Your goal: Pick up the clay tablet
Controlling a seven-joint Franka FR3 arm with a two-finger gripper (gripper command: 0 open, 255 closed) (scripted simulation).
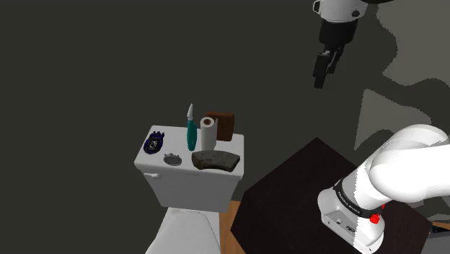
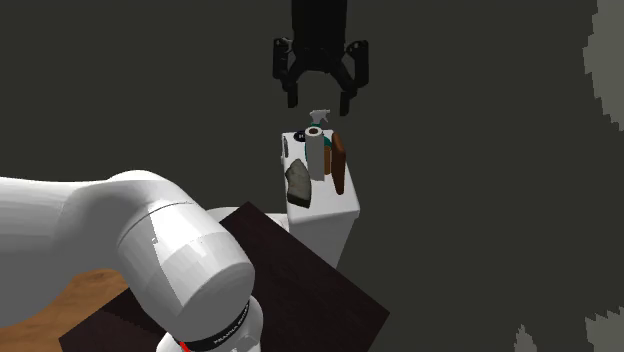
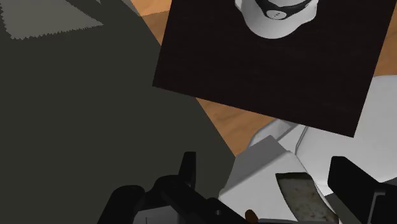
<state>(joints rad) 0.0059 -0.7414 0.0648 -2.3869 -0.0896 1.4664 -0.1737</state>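
Toilet tank [image 1: 191, 189] with a flat white lid [image 1: 186, 161], as the shoulder view shows it. Reading from that view's left, we find on the lid a dark blue emblem-like piece [image 1: 154, 142], a round grey button [image 1: 171, 159], an upright teal spray bottle [image 1: 191, 133], an upright white paper roll [image 1: 208, 133] and a brown block [image 1: 226, 126] just behind the roll. The clay tablet [image 1: 216, 160], a grey-brown curved slab, lies flat at the lid's near edge, just in front of roll and block. Further right we meet the dark-topped stand [image 1: 296, 180] and, high up and well apart from the tank, the black gripper [image 1: 319, 81], pointing down. In the second exterior view its jaws stand apart, holding nothing. In the wrist view the tablet [image 3: 302, 194] shows between the spread fingers [image 3: 188, 168], untouched.
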